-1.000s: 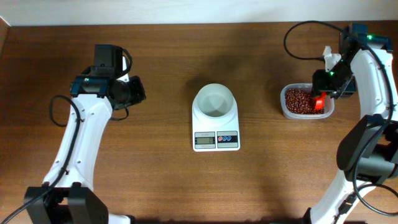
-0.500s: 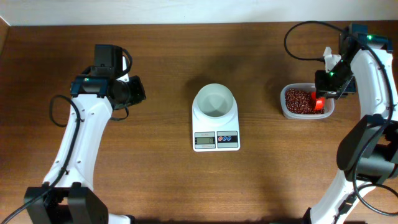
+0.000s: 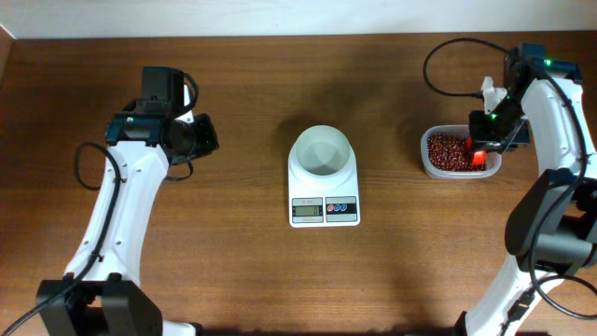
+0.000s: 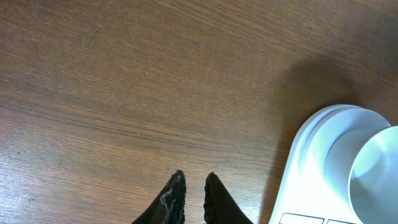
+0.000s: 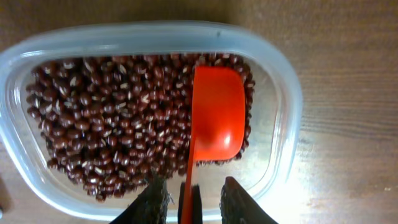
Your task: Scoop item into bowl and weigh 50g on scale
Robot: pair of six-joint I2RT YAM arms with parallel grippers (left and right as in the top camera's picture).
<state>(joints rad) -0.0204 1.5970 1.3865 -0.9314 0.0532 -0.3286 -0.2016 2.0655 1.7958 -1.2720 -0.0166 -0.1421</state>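
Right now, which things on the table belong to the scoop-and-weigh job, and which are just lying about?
In the job:
- beans
- clear tub holding them
- orange scoop, its handle between the right gripper fingers
- white bowl
- scale under the bowl

Lying about:
- nothing; only the left gripper, holding nothing over bare wood, is idle

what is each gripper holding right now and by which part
The right gripper holds nothing yet; its open fingers are around the handle of the orange scoop, bowl end over the beans in the tub. The left gripper holds nothing.
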